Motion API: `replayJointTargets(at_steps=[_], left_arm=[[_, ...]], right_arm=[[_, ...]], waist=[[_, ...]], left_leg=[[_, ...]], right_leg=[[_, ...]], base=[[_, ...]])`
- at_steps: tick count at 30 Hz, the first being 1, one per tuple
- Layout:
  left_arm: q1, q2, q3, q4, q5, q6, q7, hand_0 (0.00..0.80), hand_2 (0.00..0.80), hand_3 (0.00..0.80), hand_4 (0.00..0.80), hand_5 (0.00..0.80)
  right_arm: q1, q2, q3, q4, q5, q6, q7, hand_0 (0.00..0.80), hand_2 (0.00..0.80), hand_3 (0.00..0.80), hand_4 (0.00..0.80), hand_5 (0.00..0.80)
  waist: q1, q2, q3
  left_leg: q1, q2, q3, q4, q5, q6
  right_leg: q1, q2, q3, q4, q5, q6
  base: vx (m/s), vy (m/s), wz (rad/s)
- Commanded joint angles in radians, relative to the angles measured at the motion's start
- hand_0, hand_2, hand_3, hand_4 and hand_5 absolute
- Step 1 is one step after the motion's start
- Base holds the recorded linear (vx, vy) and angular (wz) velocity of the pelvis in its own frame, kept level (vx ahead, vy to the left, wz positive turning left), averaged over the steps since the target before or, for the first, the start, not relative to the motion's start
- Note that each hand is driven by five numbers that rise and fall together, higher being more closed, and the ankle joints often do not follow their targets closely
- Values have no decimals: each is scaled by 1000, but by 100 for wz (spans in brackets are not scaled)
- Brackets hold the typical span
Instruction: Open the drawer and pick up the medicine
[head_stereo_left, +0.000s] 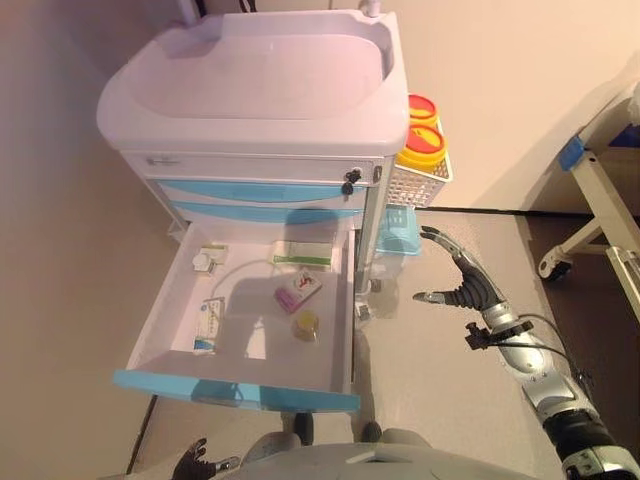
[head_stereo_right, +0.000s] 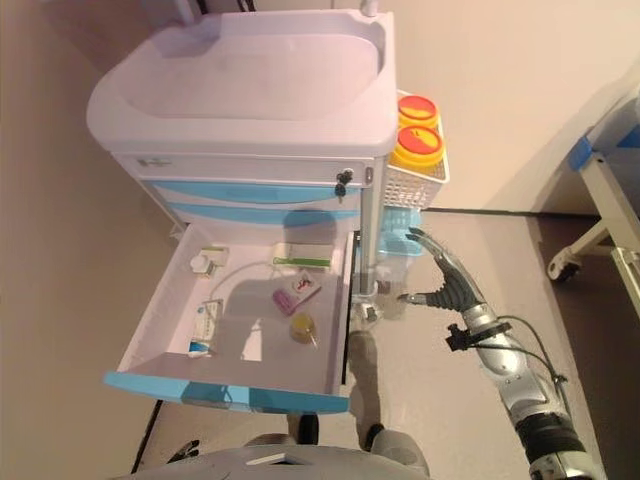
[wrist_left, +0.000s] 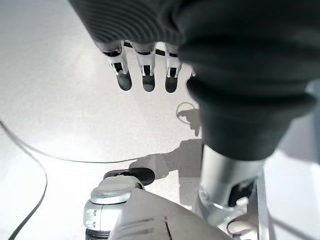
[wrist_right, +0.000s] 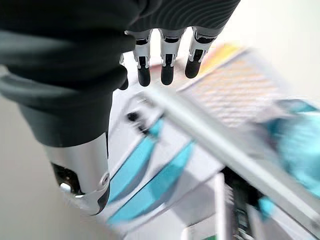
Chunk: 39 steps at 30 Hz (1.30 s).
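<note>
The cart's bottom drawer (head_stereo_left: 160, 330) stands pulled out, with a blue front (head_stereo_left: 235, 392). Inside lie a pink medicine box (head_stereo_left: 298, 291), a small yellow bottle (head_stereo_left: 305, 325), a green-and-white box (head_stereo_left: 302, 255), a blue-and-white box (head_stereo_left: 209, 325) and a small white item (head_stereo_left: 205, 260). My right hand (head_stereo_left: 468, 285) is open and empty, in the air to the right of the drawer, beside the cart's side. My left hand (head_stereo_left: 200, 463) hangs low at the bottom edge, open and empty; it also shows in the left wrist view (wrist_left: 145, 65).
The white cart (head_stereo_left: 250, 90) has two shut blue-fronted drawers (head_stereo_left: 262, 192) above the open one. A white side basket (head_stereo_left: 418, 180) holds two yellow red-lidded containers (head_stereo_left: 422, 140). A blue bin (head_stereo_left: 399, 232) hangs below it. A bed frame with a castor (head_stereo_left: 590, 215) stands at right.
</note>
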Motion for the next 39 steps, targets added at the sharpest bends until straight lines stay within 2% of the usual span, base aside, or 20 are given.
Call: replayJointTargets(at_steps=[1,6,10,13,22,29,39], left_arm=[[-24,13,42,16,-46,-7,-20,0,0,0,0,0],[-29,10,39,-11,-42,2,-20,0,0,0,0,0],[-32,9,14,-42,-22,14,-21,0,0,0,0,0],[-33,8,-5,-63,-16,21,-20,0,0,0,0,0],[-19,11,-26,-88,14,18,-34,0,0,0,0,0],[-3,12,-40,-87,34,-14,-34,0,0,0,0,0],[-13,17,-59,-78,54,-60,-47,0,0,0,0,0]], right_arm=[[-101,-20,81,-95,-43,-68,0,0,0,0,0,0],[-192,-45,199,-73,-213,-34,-50,0,0,0,0,0],[-282,-38,296,3,-295,52,-83,0,0,0,0,0],[-319,-25,339,50,-347,104,-89,0,0,0,0,0],[-370,4,420,177,-499,185,-107,0,0,0,0,0],[-390,38,456,348,-660,228,-130,0,0,0,0,0],[-401,61,478,513,-843,192,-233,0,0,0,0,0]], waist=[[48,-37,8],[97,-43,4],[143,-42,1],[166,-40,2],[220,-34,6],[252,-27,15],[275,-23,38]], left_leg=[[11,-46,12,18,-124,18],[2,-50,-21,5,-108,9],[-8,-53,-59,-5,-93,3],[-19,-59,-82,-6,-84,1],[-40,-81,-142,1,-70,4],[-54,-90,-168,4,-62,8],[-58,-94,-185,3,-58,8]], right_leg=[[39,-35,-10,-76,15,59],[50,-41,-50,-91,18,57],[56,-45,-86,-92,17,53],[58,-49,-104,-91,17,51],[59,-55,-134,-88,20,48],[53,-59,-148,-77,17,47],[48,-63,-157,-65,14,47]], base=[[-40,-23,22],[-15,-16,25],[-3,-17,28],[-2,0,38],[17,13,23],[19,11,10],[13,-19,8]])
